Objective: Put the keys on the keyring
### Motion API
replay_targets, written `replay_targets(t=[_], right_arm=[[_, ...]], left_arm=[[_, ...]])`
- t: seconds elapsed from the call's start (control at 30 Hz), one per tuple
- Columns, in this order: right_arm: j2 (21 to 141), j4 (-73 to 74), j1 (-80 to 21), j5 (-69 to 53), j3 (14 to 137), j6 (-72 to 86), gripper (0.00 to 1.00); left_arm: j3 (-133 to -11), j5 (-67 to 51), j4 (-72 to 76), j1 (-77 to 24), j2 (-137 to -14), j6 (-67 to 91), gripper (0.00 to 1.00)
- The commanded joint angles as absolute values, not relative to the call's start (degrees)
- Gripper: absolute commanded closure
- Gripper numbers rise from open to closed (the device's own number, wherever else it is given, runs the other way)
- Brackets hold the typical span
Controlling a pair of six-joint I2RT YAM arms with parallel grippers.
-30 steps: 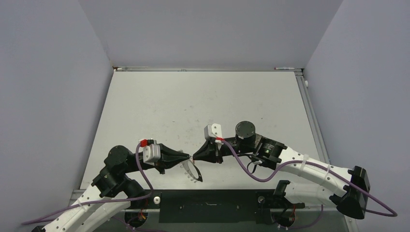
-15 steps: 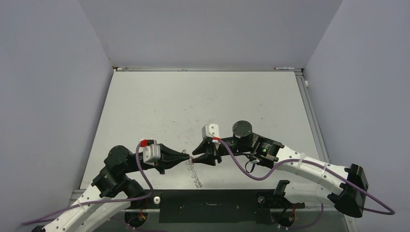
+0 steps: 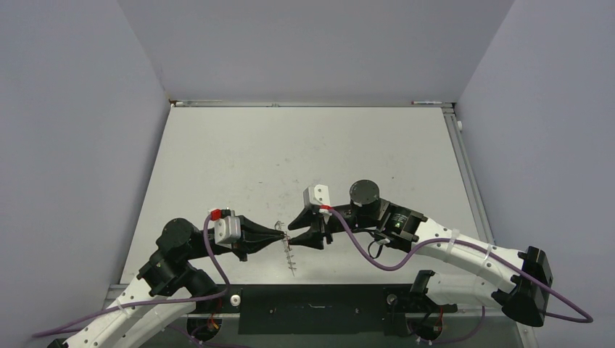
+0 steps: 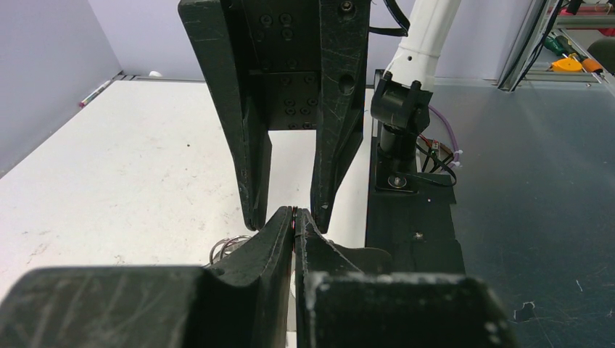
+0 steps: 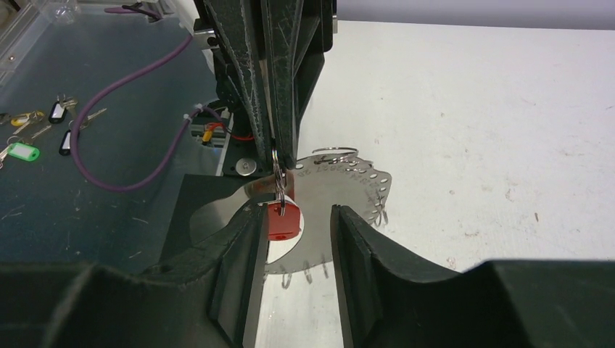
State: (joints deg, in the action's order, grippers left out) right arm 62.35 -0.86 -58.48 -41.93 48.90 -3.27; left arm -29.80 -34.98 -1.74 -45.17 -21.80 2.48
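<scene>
My left gripper [image 3: 284,235] is shut, its tips pressed together in the left wrist view [image 4: 294,212]. It pinches a small loop of the keyring [image 5: 348,181], a silvery hoop with small loops round its rim. The keyring hangs edge-on below the tips in the top view [image 3: 291,259]. The key's red head [image 5: 283,220] dangles from a small loop just under the left fingertips; its blade is hidden. My right gripper [image 5: 297,214] is open, its fingers on either side of the red key and the left tips, close to them [image 3: 297,230].
The white table [image 3: 326,145] spreads beyond the grippers, with walls on three sides. A black base plate [image 3: 312,308] lies at the near edge. Several tagged keys [image 5: 22,152] and a purple cable [image 5: 123,101] lie on the dark surface beside the table.
My right gripper has opened and now stands around the left gripper's tips. The keyring has swung from a slanted pose to hang edge-on. The left arm has barely moved.
</scene>
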Motion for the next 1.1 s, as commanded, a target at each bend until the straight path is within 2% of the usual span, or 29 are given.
replay_targets(t=[0.0, 0.57, 0.7, 0.87, 1.07], right_arm=[[61.32, -6.22, -58.18, -44.37, 51.5, -2.54, 0.63], [64.42, -9.22, -59.22, -45.79, 51.94, -1.35, 0.72], [64.8, -9.32, -59.18, -45.7, 52.03, -1.41, 0.77], [64.86, -9.37, -59.31, -45.92, 52.2, -1.72, 0.93], [64.76, -4.73, -59.3, -45.69, 54.58, -4.7, 0.95]], left_arm=[[-31.29, -35.33, 1.83, -45.0, -21.29, 2.64, 1.0], [-31.21, -35.11, 1.66, -44.99, -20.85, 2.55, 1.0], [-31.2, -35.09, 1.67, -45.0, -20.79, 2.55, 1.0], [-31.2, -35.02, 1.67, -45.0, -20.82, 2.55, 1.0], [-31.11, -34.49, 1.65, -45.0, -21.08, 2.62, 0.98]])
